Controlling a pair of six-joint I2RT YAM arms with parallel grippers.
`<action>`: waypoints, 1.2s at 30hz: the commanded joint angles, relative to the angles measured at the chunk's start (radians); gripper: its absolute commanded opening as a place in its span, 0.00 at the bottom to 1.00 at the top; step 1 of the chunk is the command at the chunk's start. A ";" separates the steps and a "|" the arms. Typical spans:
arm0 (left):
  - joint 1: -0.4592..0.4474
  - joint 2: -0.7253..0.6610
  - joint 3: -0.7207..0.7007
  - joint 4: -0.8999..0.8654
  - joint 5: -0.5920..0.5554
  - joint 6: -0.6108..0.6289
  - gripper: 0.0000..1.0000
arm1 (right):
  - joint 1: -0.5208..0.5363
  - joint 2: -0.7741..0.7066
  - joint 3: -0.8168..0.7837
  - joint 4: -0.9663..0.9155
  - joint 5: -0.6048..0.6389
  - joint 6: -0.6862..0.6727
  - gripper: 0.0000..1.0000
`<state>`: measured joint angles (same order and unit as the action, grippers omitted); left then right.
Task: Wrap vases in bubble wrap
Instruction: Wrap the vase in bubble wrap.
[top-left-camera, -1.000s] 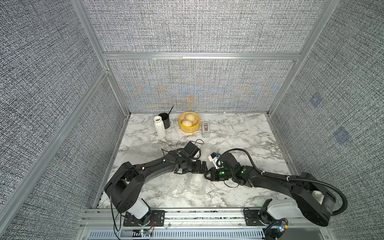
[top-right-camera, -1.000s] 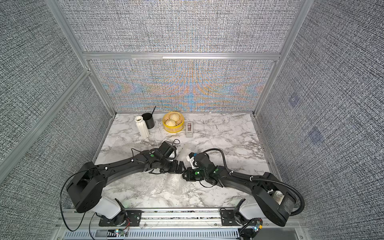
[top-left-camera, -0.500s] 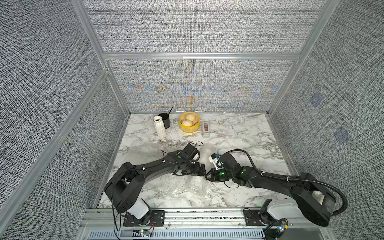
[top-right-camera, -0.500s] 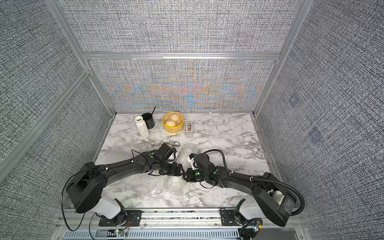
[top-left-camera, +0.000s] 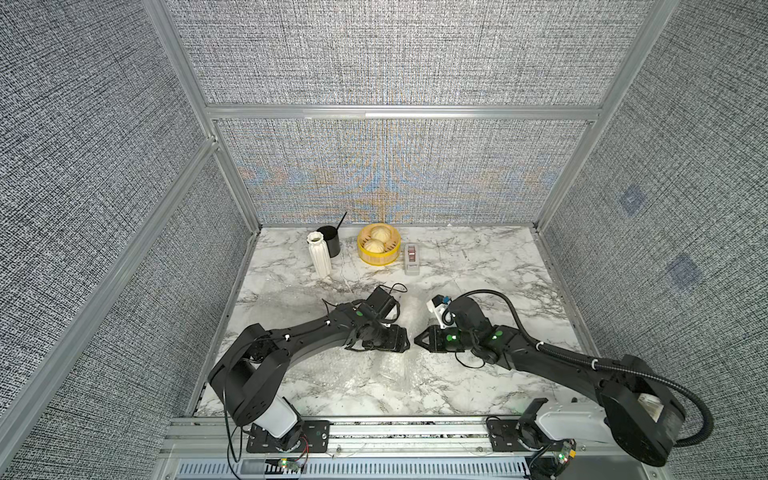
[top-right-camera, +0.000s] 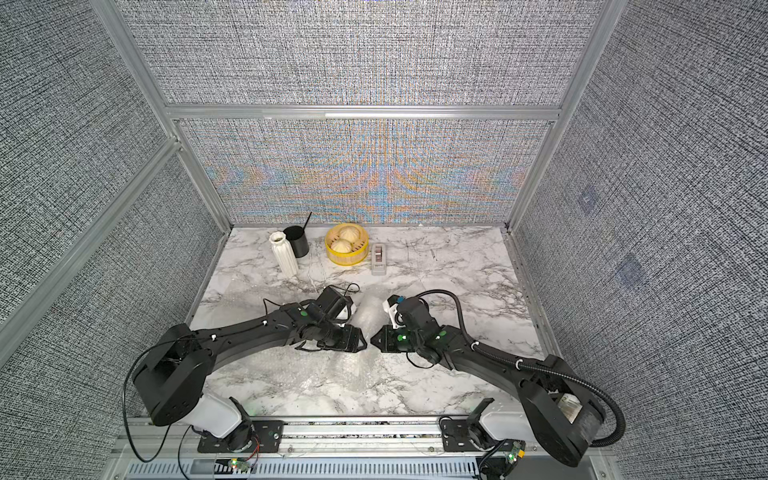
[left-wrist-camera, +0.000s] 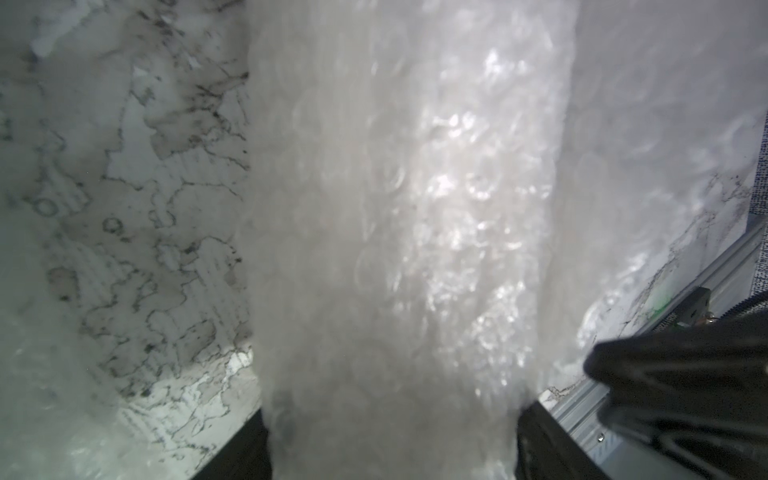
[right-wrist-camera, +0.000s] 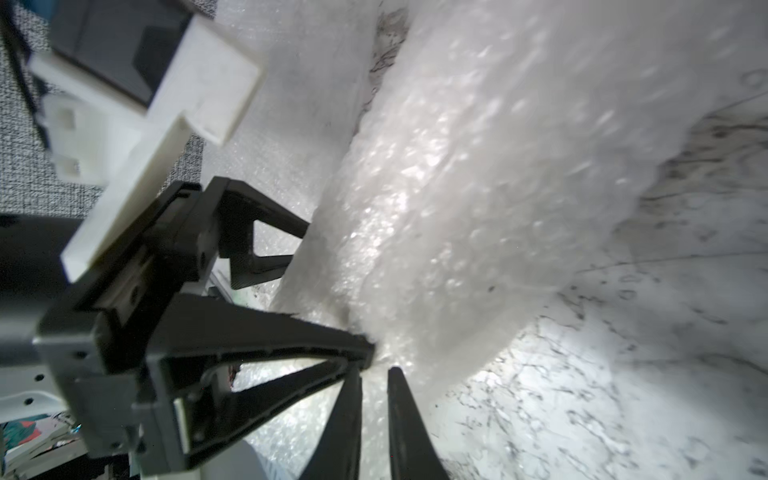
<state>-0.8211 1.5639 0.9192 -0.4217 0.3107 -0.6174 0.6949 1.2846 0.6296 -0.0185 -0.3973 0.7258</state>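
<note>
Two black robot arms reach inward over a white, grey-veined marble counter (top-left-camera: 478, 266) inside a booth with grey fabric walls, their tips almost meeting at the middle. Between them lies a thick roll of clear bubble wrap (top-right-camera: 365, 318), whitish and glossy, running from the arm tips toward the back wall; the film hides whatever is inside. The left gripper (top-left-camera: 406, 340) is spread wide around the roll's near end: in the left wrist view the wrap fills the whole gap and touches both dark fingers (left-wrist-camera: 552, 453). Those fingers stand somewhat closer together than a second ago. The right gripper (top-left-camera: 417, 340) sits just beside the same end, its two narrow fingers (right-wrist-camera: 340, 436) barely parted by a thin slit (a second ago they were pressed tight). Whether any film is caught in that slit I cannot tell. A flat sheet of clear bubble wrap (top-right-camera: 320, 370) lies on the counter under and in front of the left arm. Otherwise the left arm is almost where it was a second ago, while the right has moved a little back and up. Along the back wall, unmoved, stand a slim white ribbed ceramic vase (top-left-camera: 320, 255), upright at the left, a black mug (top-left-camera: 330, 245) just behind it with a thin stick inside, a round yellow steamer basket (top-left-camera: 376, 261) holding two pale buns, and a small grey box (top-left-camera: 411, 264).
</note>
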 joint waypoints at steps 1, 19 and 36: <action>0.000 0.011 -0.005 -0.048 0.022 0.027 0.75 | -0.037 0.002 0.023 -0.031 0.004 -0.058 0.14; 0.003 0.012 0.034 -0.055 0.059 0.083 0.86 | -0.086 0.248 0.188 0.045 -0.006 -0.088 0.06; -0.019 0.086 0.171 -0.073 -0.066 0.010 0.99 | -0.084 0.257 0.203 0.061 -0.007 -0.053 0.05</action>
<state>-0.8322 1.6390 1.0760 -0.4824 0.2642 -0.6247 0.6094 1.5410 0.8246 0.0257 -0.4088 0.6579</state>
